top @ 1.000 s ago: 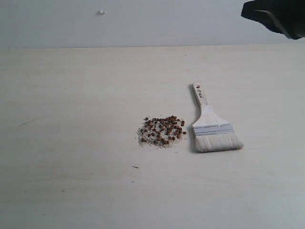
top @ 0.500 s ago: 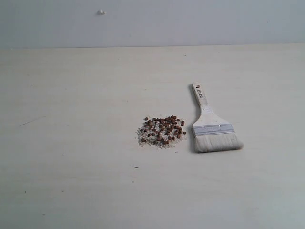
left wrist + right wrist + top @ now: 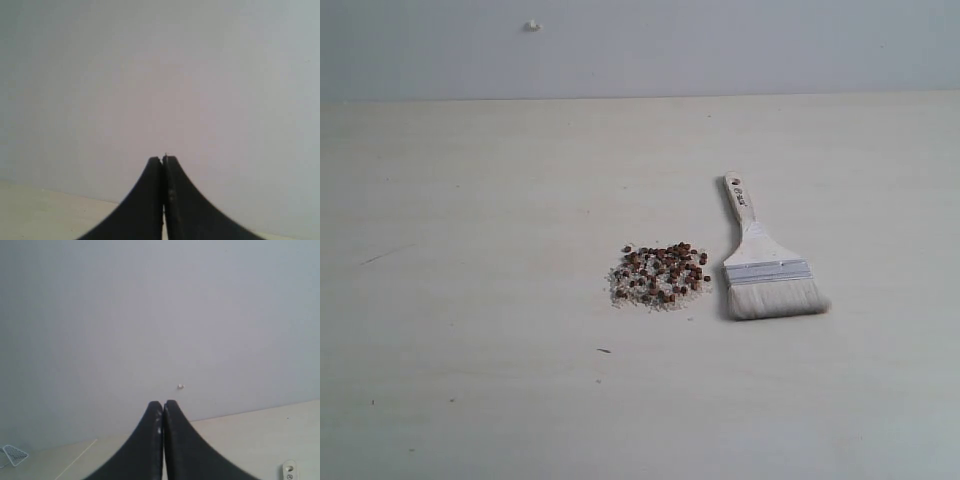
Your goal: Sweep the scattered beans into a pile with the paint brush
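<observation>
The reddish-brown beans lie heaped with whitish crumbs in one small pile [image 3: 660,273] at the table's middle. Just right of it the paint brush [image 3: 763,262] lies flat, its cream handle pointing away and its whitish bristles toward the near edge. Neither arm shows in the exterior view. My left gripper [image 3: 163,159] is shut with nothing between its black fingers and faces the grey wall. My right gripper [image 3: 163,403] is likewise shut on nothing, aimed at the wall above the table's far edge.
The pale wooden table [image 3: 470,250] runs back to a grey wall [image 3: 640,45] that bears a small white knob [image 3: 532,26]. A small white fitting [image 3: 288,468] and a mesh piece [image 3: 14,454] sit at the edges of the right wrist view.
The dark right arm that showed at the upper right corner of the exterior view one second ago has withdrawn out of view. The pile and brush have not moved.
</observation>
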Available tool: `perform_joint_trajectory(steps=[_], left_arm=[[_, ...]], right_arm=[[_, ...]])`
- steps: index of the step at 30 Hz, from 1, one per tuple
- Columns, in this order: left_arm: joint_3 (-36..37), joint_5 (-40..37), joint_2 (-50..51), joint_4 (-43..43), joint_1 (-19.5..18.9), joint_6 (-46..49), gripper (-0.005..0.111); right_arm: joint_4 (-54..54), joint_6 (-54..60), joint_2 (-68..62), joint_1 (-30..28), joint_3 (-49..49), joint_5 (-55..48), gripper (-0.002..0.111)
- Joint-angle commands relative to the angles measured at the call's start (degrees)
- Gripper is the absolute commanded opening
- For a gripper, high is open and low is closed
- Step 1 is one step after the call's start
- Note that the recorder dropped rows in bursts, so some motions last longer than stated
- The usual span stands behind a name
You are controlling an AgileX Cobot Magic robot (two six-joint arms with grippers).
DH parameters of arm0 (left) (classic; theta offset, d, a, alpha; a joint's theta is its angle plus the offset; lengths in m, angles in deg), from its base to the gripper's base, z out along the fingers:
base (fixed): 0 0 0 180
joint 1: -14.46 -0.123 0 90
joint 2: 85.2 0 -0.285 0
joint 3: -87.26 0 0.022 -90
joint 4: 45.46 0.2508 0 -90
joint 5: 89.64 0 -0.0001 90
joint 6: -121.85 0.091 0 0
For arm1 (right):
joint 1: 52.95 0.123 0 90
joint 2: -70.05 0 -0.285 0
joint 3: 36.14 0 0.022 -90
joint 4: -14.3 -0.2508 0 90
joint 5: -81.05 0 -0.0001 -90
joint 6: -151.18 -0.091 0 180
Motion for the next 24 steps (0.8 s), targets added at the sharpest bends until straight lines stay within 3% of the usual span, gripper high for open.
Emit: perform_joint_trajectory(steps=[1, 8, 15, 24], left_arm=[[0.3, -0.2, -0.3, 0.2, 0.0, 0.2, 0.000], [0.3, -0.2, -0.3, 0.2, 0.0, 0.2, 0.000], [0.3, -0.2, -0.3, 0.2, 0.0, 0.2, 0.000], [0.3, -0.2, -0.3, 0.2, 0.0, 0.2, 0.000]], right_arm=[[0.2, 0.4, 0.3, -0.3, -0.3, -0.5, 0.000], [0.3, 7.9, 0.3, -0.3, -0.3, -4.4, 0.000], [-0.4, 10.5, 4.2, -0.3, -0.3, -23.8, 0.000], [0.0, 13.8, 11.6, -0.3, -0.7, -24.9, 0.000]])
